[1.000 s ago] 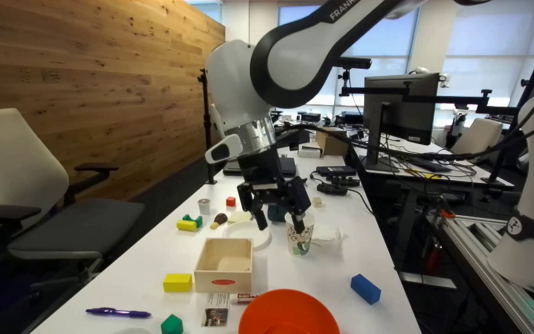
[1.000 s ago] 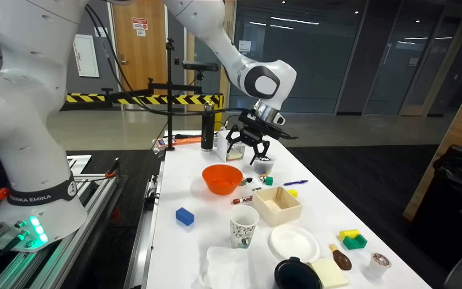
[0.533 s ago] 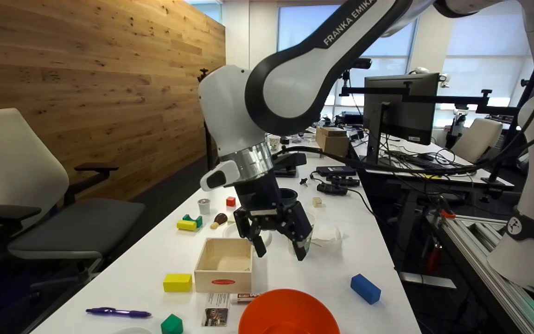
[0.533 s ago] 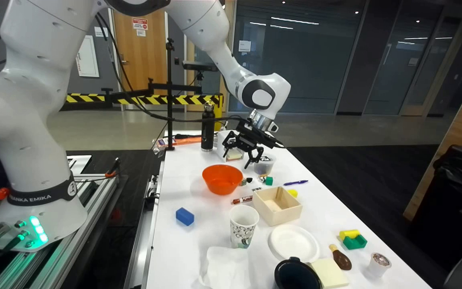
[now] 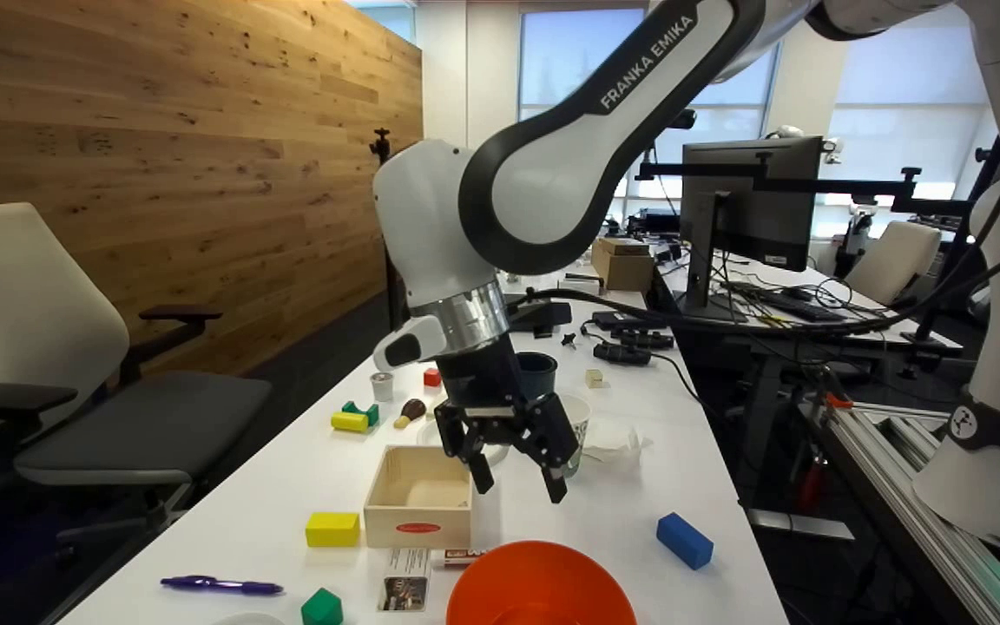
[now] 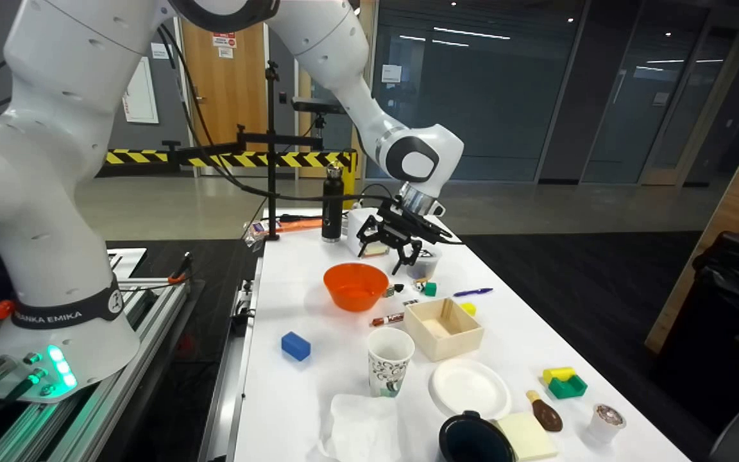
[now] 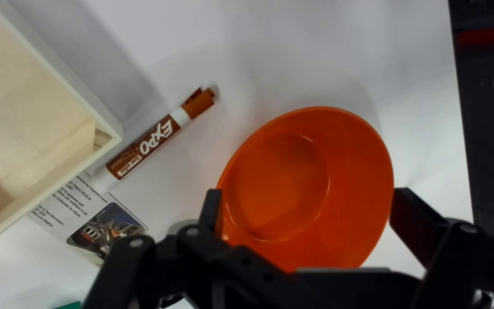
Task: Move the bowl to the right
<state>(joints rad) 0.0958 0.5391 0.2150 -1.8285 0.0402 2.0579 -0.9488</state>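
The bright orange bowl [image 5: 543,583] sits upright on the white table, cut off by the bottom edge in an exterior view. It shows whole in an exterior view [image 6: 355,290] and appears empty. My gripper [image 5: 519,491] is open with nothing between its fingers, pointing down above table height. In an exterior view the gripper [image 6: 379,262] hangs above and behind the bowl, apart from it. In the wrist view the open fingers [image 7: 307,198] frame the bowl [image 7: 290,180] on both sides, and the gripper body hides its near edge.
A wooden box [image 6: 443,330] and a brown marker [image 7: 157,139] lie beside the bowl. A blue block [image 6: 296,346], a paper cup [image 6: 390,362] and a white plate [image 6: 471,389] stand on the table. A plastic tub [image 6: 423,264] and a white holder [image 6: 358,234] are near the gripper.
My gripper has come down toward the table, mostly in the first half second and a little since. It stays open. The bowl and the other items have not moved.
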